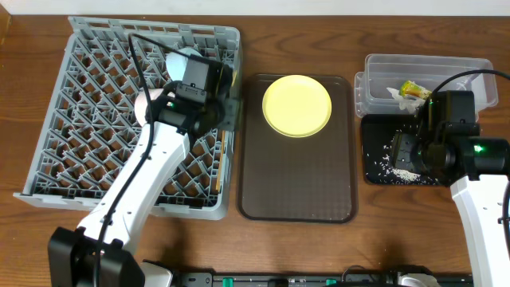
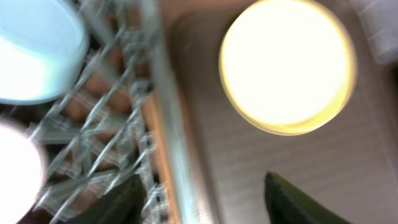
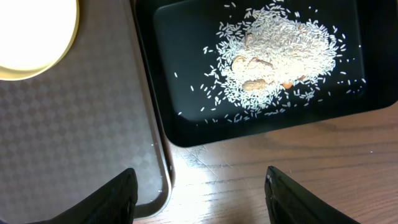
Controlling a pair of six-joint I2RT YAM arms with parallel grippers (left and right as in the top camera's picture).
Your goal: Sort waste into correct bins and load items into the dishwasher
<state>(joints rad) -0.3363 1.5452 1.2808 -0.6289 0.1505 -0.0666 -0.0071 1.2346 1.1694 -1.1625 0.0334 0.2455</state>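
The grey dish rack (image 1: 88, 151) stands at the left. My left gripper (image 1: 229, 112) hangs open and empty over its right rim (image 2: 171, 124). A light blue bowl (image 2: 37, 50) and a white dish (image 2: 15, 168) sit in the rack. A thin wooden strip (image 2: 155, 143), perhaps the chopsticks, lies inside the rim. The yellow plate (image 1: 296, 105) rests on the brown tray. The black tray (image 1: 378, 171) holds a pile of white rice (image 3: 280, 50). My right gripper (image 1: 402, 150) is open and empty above it. The clear tub (image 1: 446, 68) holds the yellow-green wrapper (image 1: 414, 89) with white paper.
The large brown serving tray (image 1: 299, 175) lies between the rack and the bins, and its right edge (image 3: 158, 155) runs close beside the black tray. Bare wooden table (image 3: 280, 180) shows in front of the black tray. The cup is not distinguishable.
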